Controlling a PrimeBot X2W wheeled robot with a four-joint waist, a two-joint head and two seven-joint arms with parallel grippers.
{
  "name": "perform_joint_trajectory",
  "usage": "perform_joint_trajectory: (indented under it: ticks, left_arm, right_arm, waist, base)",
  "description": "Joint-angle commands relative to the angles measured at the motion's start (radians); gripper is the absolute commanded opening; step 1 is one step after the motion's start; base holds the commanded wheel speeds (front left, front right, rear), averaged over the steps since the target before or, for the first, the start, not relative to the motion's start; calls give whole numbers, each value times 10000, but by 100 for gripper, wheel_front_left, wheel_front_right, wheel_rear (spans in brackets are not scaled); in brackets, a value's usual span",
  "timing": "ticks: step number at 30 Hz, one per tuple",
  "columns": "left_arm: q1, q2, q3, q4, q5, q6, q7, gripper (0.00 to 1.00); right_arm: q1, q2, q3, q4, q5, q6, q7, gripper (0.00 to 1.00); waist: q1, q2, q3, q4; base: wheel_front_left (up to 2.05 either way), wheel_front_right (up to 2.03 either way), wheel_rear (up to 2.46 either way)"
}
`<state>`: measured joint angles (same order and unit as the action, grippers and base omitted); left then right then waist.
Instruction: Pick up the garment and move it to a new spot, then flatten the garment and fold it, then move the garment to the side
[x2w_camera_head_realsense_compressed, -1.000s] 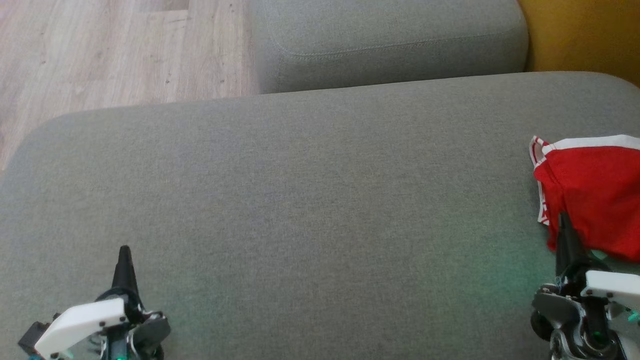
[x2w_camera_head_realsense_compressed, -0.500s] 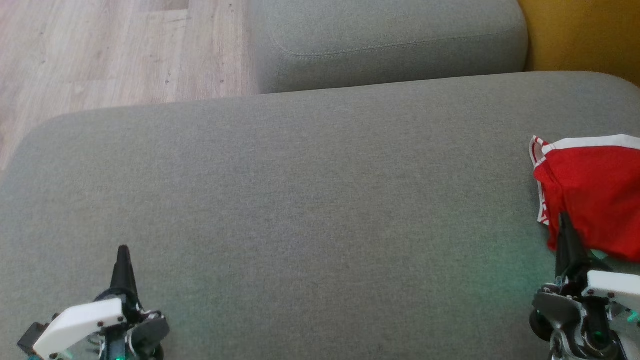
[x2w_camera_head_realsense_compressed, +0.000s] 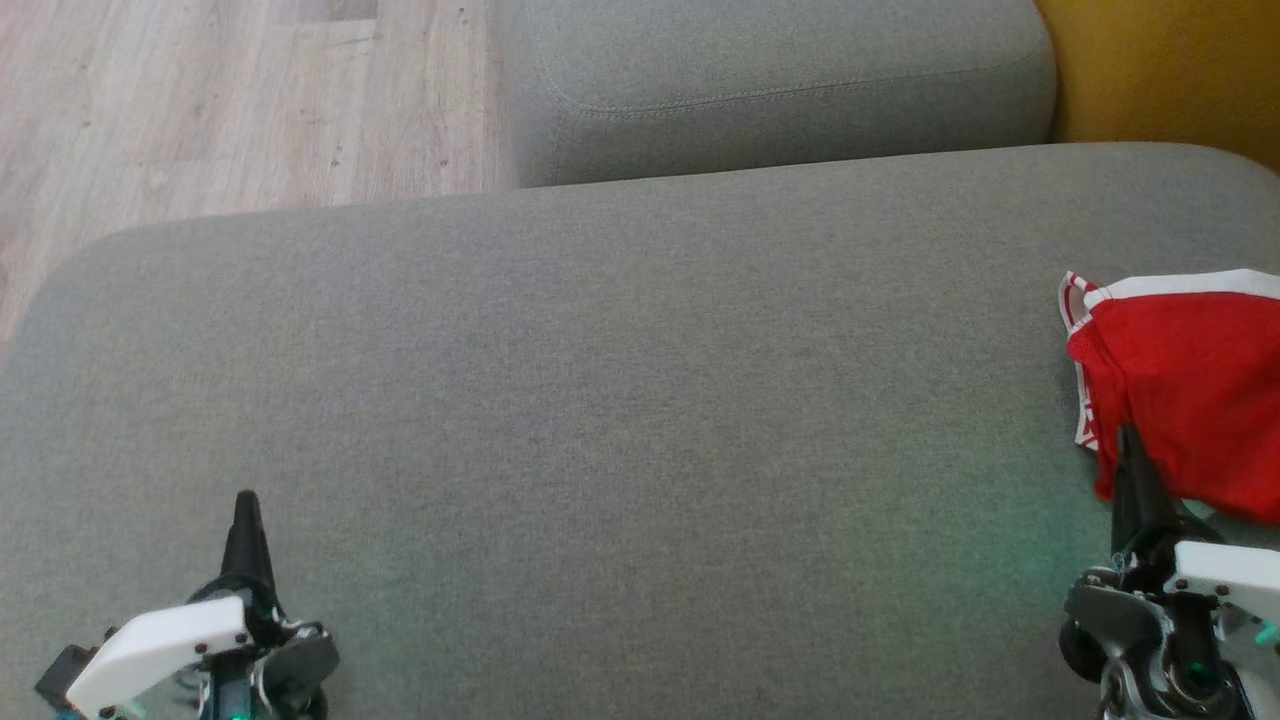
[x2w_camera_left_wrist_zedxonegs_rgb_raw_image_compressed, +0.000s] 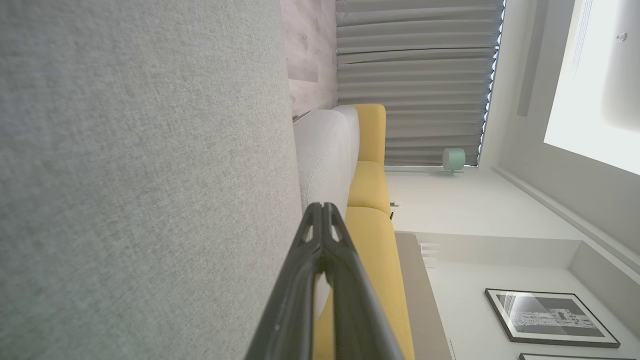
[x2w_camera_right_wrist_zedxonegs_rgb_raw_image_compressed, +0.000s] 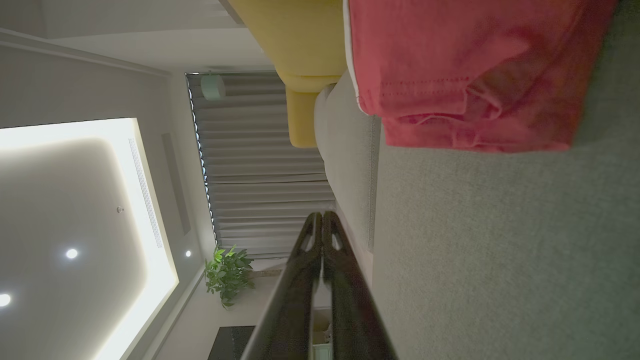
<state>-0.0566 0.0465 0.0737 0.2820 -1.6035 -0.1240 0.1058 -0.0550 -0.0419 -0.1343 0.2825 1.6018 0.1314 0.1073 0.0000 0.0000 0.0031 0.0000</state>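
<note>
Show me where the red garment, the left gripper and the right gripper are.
red garment (x2w_camera_head_realsense_compressed: 1195, 390), head view, on the middle of its red cloth.
left gripper (x2w_camera_head_realsense_compressed: 247, 505), head view, at its shut fingertips.
right gripper (x2w_camera_head_realsense_compressed: 1128, 440), head view, at its shut fingertips.

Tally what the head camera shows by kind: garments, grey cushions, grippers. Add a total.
Garments: 1, the red garment
Grey cushions: 2, the near cushion and the far cushion
Grippers: 2, the left gripper and the right gripper
Total: 5
</note>
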Motion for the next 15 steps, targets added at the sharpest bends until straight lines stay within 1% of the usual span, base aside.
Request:
perform_joint_trajectory:
  ticks: [1,15]
  left_arm:
    - [-514,52,391,-366,-58,-67,67,0]
    - [-514,49,395,-366,-55,-67,70,0]
  right_arm:
    - [-529,-83,206,-378,69,-7,59,0]
    - [-529,-83,206,-378,69,-7,59,0]
  waist:
    - [0,0,0,0]
    - [0,0,0,0]
  base:
    - [0,0,0]
    - [0,0,0]
